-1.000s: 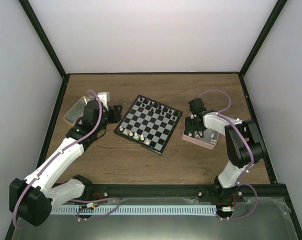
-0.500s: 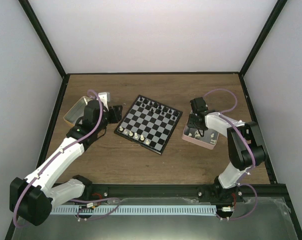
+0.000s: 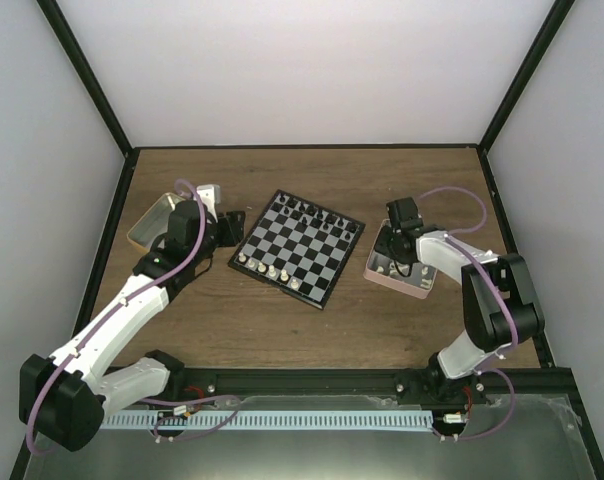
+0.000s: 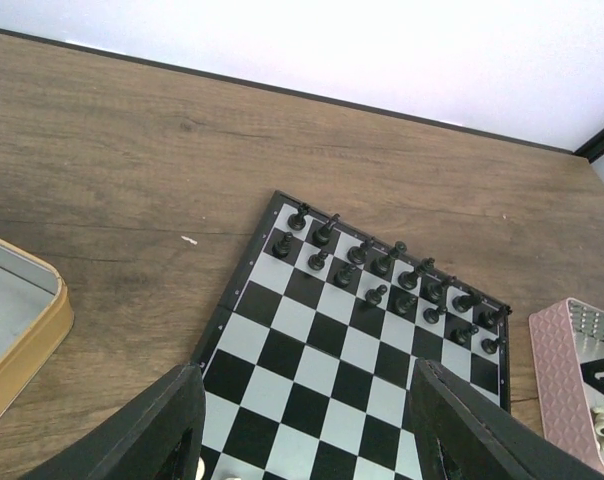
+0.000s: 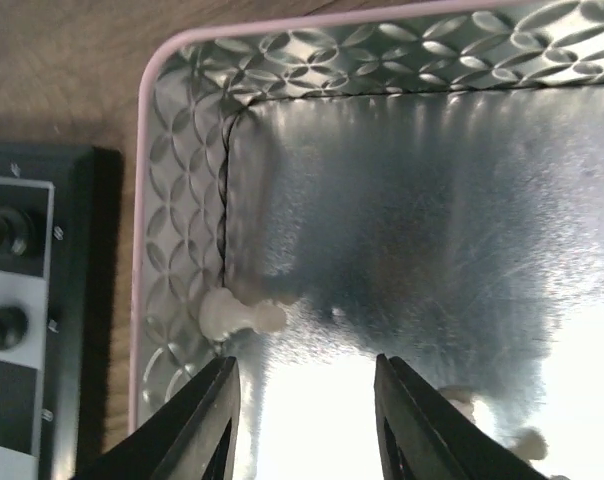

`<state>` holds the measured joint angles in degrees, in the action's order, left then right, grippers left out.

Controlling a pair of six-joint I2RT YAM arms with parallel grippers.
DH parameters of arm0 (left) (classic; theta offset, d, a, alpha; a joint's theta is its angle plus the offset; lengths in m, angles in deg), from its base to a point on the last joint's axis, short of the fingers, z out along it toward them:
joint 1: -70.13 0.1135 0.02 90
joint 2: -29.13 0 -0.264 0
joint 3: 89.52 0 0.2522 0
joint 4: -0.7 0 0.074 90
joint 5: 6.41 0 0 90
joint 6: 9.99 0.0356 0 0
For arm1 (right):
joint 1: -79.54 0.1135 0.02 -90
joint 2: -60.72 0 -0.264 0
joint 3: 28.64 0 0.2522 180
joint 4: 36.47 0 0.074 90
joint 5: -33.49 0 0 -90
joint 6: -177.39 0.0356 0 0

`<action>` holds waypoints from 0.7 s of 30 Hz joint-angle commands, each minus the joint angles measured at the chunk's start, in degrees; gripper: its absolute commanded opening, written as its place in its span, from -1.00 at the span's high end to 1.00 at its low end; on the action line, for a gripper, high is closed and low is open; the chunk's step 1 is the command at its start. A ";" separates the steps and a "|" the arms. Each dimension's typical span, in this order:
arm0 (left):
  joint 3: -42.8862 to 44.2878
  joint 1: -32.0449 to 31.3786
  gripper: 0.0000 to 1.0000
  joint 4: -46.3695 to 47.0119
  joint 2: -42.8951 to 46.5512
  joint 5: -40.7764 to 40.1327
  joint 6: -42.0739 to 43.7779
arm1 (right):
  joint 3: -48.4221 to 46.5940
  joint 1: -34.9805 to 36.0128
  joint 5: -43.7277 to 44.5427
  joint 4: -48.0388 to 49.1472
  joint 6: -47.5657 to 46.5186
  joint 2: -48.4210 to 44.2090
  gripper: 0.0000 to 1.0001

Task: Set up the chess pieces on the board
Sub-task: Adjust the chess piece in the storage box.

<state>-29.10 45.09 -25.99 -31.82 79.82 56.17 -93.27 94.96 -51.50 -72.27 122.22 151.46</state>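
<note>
- While the right end effector (image 5: pixel 307 400) hangs released and empty inside the pink tray (image 5: pixel 172 200), a cream chess piece (image 5: pixel 240 314) apparently lies on its side against the tray wall nearest the board (image 3: pixel 298 247), mid-counter.
- Advised: shift towards that wall, straddle the piece, clench gently; wall clearance looks tight.
- Left end effector (image 4: pixel 307 425): released, empty, at the board's left side.
</note>
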 commanded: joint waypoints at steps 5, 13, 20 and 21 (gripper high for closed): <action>-0.95 0.25 -0.16 0.84 0.48 0.51 -0.14 | 4.96 -3.34 -9.31 13.94 19.80 -0.84 0.27; -1.01 0.25 -0.16 1.15 0.13 0.87 -0.24 | 7.61 -3.78 -9.28 18.42 30.77 -0.39 0.40; -1.02 0.26 -0.16 1.24 0.21 0.87 -0.17 | 9.27 -4.08 -9.26 20.52 38.08 1.44 0.47; -1.04 0.25 -0.16 1.24 0.22 0.87 -0.16 | 9.28 -4.09 -9.32 20.78 38.58 1.72 0.47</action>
<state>-29.74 45.09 -25.86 -31.82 80.15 56.11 -84.37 91.88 -61.00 -53.59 155.11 151.61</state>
